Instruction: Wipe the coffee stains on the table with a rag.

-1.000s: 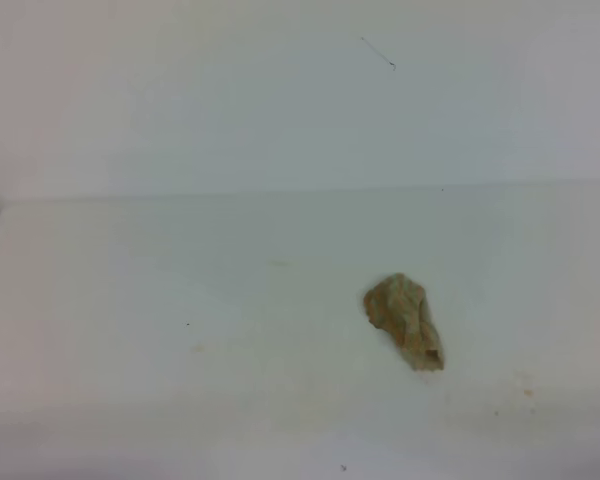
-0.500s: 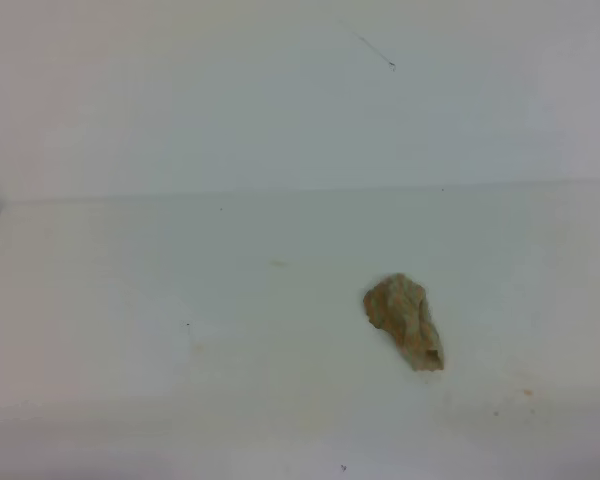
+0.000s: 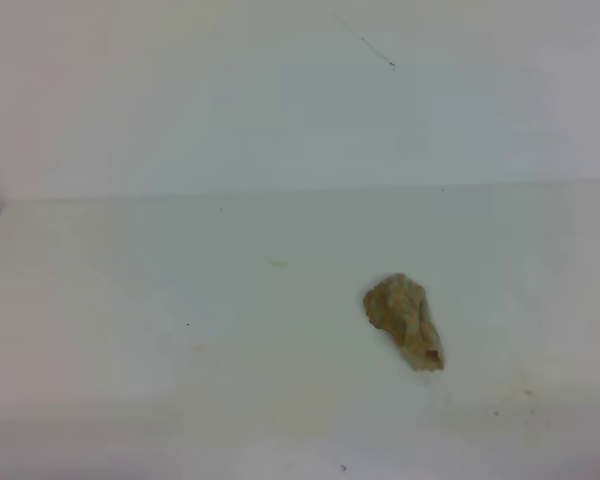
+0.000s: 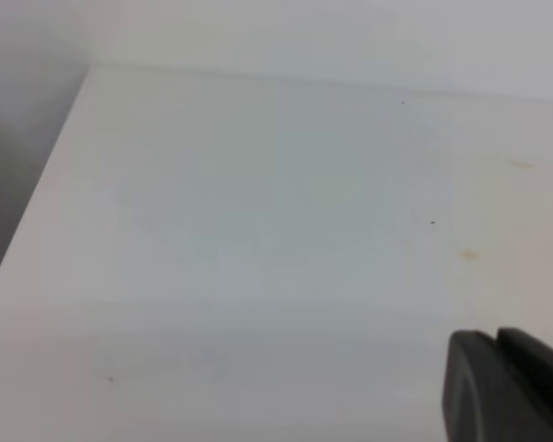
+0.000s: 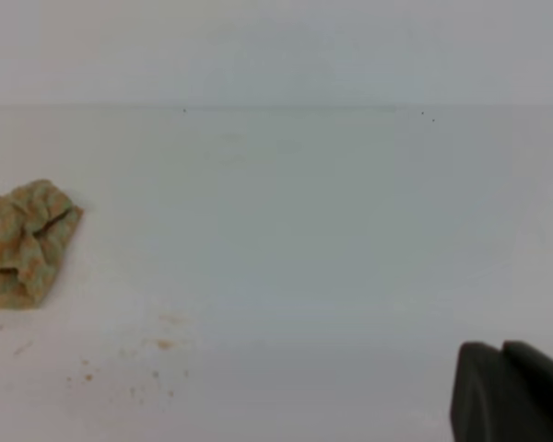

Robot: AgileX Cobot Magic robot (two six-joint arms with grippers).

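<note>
The rag lies as a lumpy beige-green wad with brown staining on the white table, right of centre, with nothing touching it. The right wrist view has the rag at its left edge. Coffee stains show only as faint tan specks in front of the rag and a pale spot in the left wrist view. Neither gripper appears in the exterior view. My left gripper and right gripper show as dark tips at the bottom right of their wrist views, fingers together, holding nothing.
The table's left edge drops off to a dark gap. A white wall rises behind the table's far edge. A few tiny dark specks dot the surface.
</note>
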